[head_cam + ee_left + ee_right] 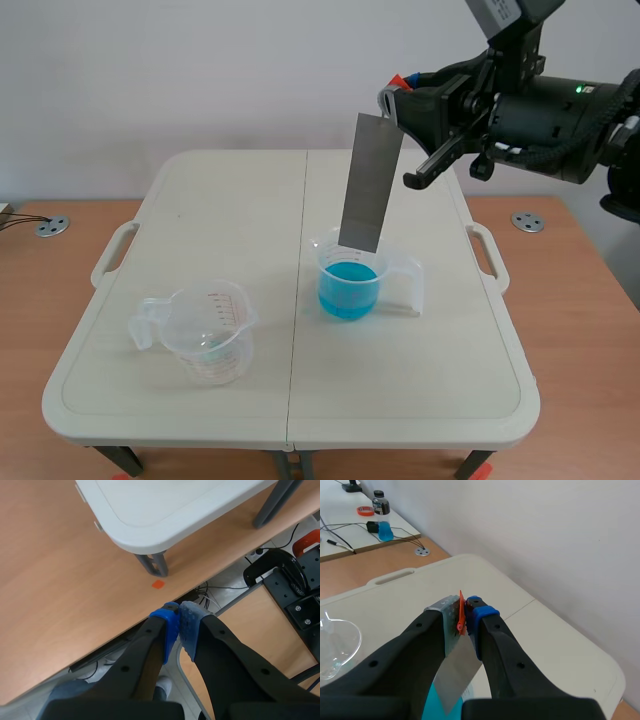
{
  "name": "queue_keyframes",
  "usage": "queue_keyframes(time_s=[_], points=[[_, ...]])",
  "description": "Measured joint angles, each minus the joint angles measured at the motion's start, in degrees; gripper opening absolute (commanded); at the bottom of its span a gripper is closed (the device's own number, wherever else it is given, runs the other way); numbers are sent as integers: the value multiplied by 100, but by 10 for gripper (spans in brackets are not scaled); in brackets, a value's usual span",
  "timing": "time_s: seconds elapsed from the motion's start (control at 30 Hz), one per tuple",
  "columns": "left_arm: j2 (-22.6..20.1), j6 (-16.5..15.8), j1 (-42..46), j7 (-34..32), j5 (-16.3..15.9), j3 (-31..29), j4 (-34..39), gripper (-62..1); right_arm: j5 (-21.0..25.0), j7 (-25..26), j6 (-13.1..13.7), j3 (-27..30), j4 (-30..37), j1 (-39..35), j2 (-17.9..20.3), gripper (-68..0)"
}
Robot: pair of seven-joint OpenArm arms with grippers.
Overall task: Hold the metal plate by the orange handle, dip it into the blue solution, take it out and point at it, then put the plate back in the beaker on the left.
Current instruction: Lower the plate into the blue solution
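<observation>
Grey metal plate point(371, 180) hangs tilted from your right tool point(392, 100), which pinches it by the orange handle point(460, 611). The plate's lower edge sits at the mouth of the beaker point(350, 280), just above the blue solution point(348, 292). An empty beaker point(208, 330) stands well apart on the left of the surface point(200, 200). Your left tool point(179, 622) is off the surface's corner, its pads pressed together on nothing.
</observation>
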Motion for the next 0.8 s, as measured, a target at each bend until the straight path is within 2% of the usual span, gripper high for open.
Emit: queue_keyframes(time_s=[0.1, 0.2, 0.27, 0.43, 0.8], points=[[0, 0, 0, 0, 0, 0, -11, -594, -17, 168, -4, -13, -151, 0, 0, -662], [0, -2, -13, 0, 0, 0, -11, -594, -236, 245, -4, -90, -304, 0, -11, -662], [0, 0, -17, -2, -2, 0, -9, -594, -468, 293, -11, -103, -415, 0, -107, -662], [2, 0, -15, 0, 0, 0, -9, -594, -660, 592, -4, -111, -671, 2, -313, -662], [0, 0, -15, 0, 0, 0, -9, -594, -697, 1023, -11, -116, -1038, 4, -339, -662]])
